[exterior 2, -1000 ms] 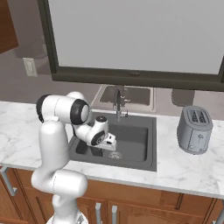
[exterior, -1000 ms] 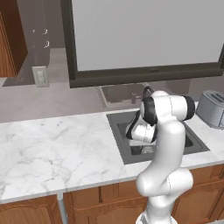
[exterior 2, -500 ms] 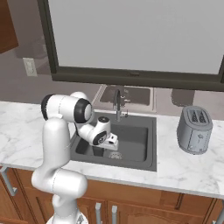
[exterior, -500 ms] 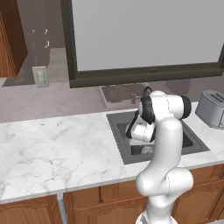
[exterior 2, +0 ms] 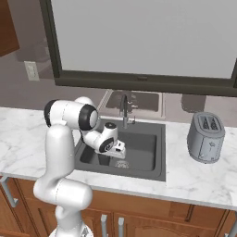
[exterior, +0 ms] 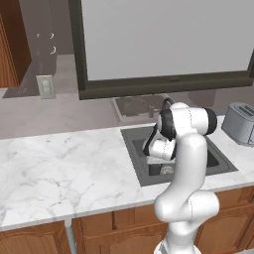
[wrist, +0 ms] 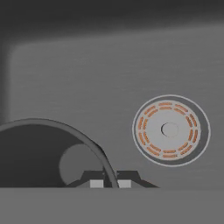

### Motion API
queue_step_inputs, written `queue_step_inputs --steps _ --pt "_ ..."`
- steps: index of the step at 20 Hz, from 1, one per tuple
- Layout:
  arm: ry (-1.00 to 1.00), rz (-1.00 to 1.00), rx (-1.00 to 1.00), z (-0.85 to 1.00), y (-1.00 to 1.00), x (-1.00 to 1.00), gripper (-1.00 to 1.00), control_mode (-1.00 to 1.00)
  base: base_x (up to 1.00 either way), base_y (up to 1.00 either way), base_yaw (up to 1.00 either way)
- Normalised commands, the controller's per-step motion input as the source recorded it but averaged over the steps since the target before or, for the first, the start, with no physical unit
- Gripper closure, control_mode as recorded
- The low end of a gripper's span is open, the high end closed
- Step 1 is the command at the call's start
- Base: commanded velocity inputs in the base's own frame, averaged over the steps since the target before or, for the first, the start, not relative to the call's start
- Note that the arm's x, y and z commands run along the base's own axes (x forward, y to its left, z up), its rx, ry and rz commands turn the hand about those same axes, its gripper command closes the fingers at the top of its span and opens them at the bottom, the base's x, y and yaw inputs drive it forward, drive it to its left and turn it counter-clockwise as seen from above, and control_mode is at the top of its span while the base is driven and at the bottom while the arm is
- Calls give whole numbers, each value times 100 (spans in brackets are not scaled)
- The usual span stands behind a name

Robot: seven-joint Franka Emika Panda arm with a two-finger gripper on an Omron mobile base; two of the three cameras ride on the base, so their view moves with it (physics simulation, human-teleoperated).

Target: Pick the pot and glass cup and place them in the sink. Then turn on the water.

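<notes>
My gripper [wrist: 110,183] is down inside the sink [wrist: 109,74], shut on the thin rim of the glass cup [wrist: 39,153]. The cup is dark, and I look into it at its paler round bottom. It is low over the basin floor, left of the drain [wrist: 170,130]; whether it touches the floor I cannot tell. From the base, the hand [exterior 2: 116,152] reaches low into the dark basin [exterior 2: 148,143], and the cup [exterior: 154,169] shows as a dark shape under it. The pot is out of view. No water falls from the faucet [exterior 2: 124,109].
A grey toaster [exterior 2: 206,136] stands on the white marble counter [exterior: 64,168] right of the sink. The dark window frame [exterior 2: 139,83] runs behind the faucet. The arm's elbow [exterior: 186,121] hangs over the sink's front half.
Hardly anything differs: the arm has shifted very slightly over the sink, and the jaws have stayed shut on the cup's rim.
</notes>
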Motion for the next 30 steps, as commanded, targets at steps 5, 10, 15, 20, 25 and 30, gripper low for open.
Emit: queue_step_inputs --steps 5,10,15,20,25,30 --pt "0 0 0 0 0 0 -100 -100 0 0 0" --pt "0 0 0 0 0 0 -100 -100 0 0 0" --pt "-3 0 0 0 0 0 -100 -100 0 0 0" --pt "-4 0 0 30 0 0 -100 -100 0 0 0" --pt "-2 0 0 42 0 -5 -100 -100 0 0 0" --pt "-1 0 0 42 0 -24 -100 -100 0 0 0"
